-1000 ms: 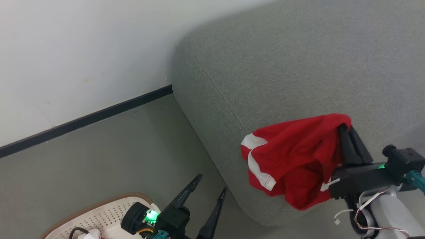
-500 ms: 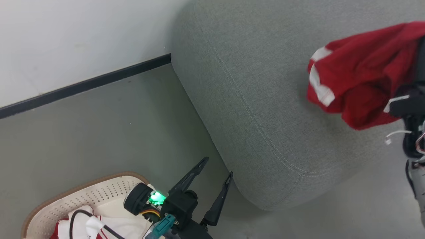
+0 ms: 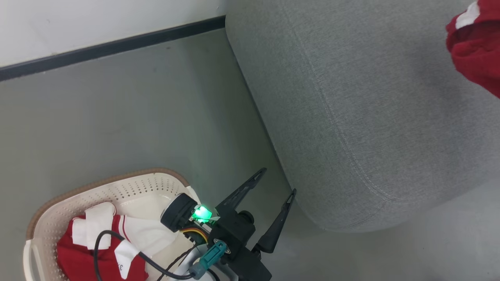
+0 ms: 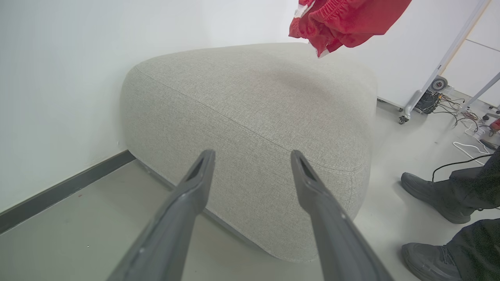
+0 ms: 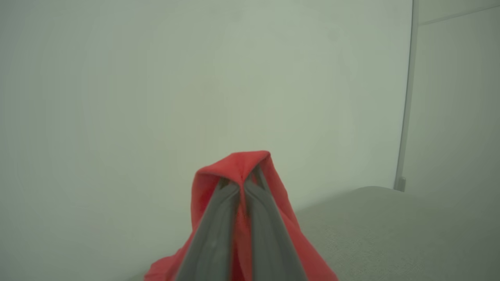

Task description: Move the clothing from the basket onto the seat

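Head view: the basket (image 3: 117,186) lies back behind the left gripper (image 3: 278,180), under its wrist. Inside is heaped clothing (image 3: 84,255), red with broad white bands, crumpled. The fingers (image 3: 242,191) are spread wide with nothing between them, and they angle up toward the rounded corner of the grey seat (image 3: 351,117) without touching it. Well off to the fingers' right, a red garment (image 3: 474,50) with a white-trimmed edge hangs over the seat.

Left wrist view: wide, empty fingers again, aimed at the seat's stitched seam just ahead. The red garment dangles bunched above the seat's far side, clear of the fabric. To the right, a person's dark shoes (image 4: 433,195) stand on the floor (image 4: 78,249).

Right wrist view: the right gripper (image 5: 244,183) is pinched tight on the red garment. The cloth drapes over both fingertips and falls away on either side. The fingers point at a pale wall (image 5: 156,78), with the seat below and to their right.
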Available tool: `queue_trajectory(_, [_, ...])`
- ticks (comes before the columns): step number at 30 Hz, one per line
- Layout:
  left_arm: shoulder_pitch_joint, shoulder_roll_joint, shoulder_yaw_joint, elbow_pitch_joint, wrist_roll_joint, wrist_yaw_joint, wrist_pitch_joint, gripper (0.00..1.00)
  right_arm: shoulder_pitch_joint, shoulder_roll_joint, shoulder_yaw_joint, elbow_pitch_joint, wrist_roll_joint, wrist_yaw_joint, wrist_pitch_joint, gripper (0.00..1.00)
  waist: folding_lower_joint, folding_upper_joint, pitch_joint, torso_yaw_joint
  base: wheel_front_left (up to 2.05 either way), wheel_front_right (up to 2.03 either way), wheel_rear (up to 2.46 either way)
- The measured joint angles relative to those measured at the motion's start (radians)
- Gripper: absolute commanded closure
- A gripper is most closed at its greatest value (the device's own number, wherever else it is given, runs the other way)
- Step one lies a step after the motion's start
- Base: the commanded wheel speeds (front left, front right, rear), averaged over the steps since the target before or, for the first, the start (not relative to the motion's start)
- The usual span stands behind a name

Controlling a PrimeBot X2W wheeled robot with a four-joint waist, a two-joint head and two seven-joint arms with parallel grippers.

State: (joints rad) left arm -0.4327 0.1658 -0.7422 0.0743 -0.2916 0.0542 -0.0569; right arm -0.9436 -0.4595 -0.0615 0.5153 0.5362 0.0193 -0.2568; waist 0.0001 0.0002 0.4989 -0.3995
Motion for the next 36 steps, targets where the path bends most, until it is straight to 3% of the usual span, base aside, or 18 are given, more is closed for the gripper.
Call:
queue_trajectory(6, [-0.042,-0.008,-0.005,-0.015,0.012,-0.002,0.004,0.0,-0.06,-0.039,-0.037,0.049,0.005,0.021,0.0,1.0,0.0,0.0,0.07,0.043,0.0,0.0,0.0])
queue_trajectory(15, [-0.087,-0.008,-0.003,-0.013,0.039,-0.002,0.011,0.0,-0.133,-0.047,-0.058,0.136,0.005,0.035,0.0,1.0,0.0,0.0,0.163,0.095,0.0,0.0,0.0])
queue_trajectory(31, [-0.111,-0.011,-0.001,0.038,0.041,-0.012,-0.009,0.0,-0.129,0.008,-0.064,0.317,0.001,0.061,0.0,1.0,0.0,0.0,0.231,0.137,0.0,0.0,0.0])
queue_trajectory(32, [-0.115,-0.012,-0.001,0.042,0.041,-0.012,-0.014,0.0,-0.129,0.007,-0.067,0.327,0.001,0.061,0.0,0.63,0.0,0.0,0.228,0.138,0.0,0.0,0.0])
queue_trajectory(33, [-0.117,-0.013,-0.001,0.045,0.041,-0.012,-0.017,0.0,-0.129,0.007,-0.069,0.334,0.001,0.061,0.0,0.0,0.0,0.0,0.226,0.139,0.0,0.0,0.0])
queue_trajectory(36, [-0.117,-0.018,-0.001,0.057,0.041,-0.02,-0.028,0.0,-0.129,0.008,-0.07,0.346,-0.013,0.061,0.0,0.0,-0.0001,-0.0001,0.216,0.142,0.0,0.0,0.0])
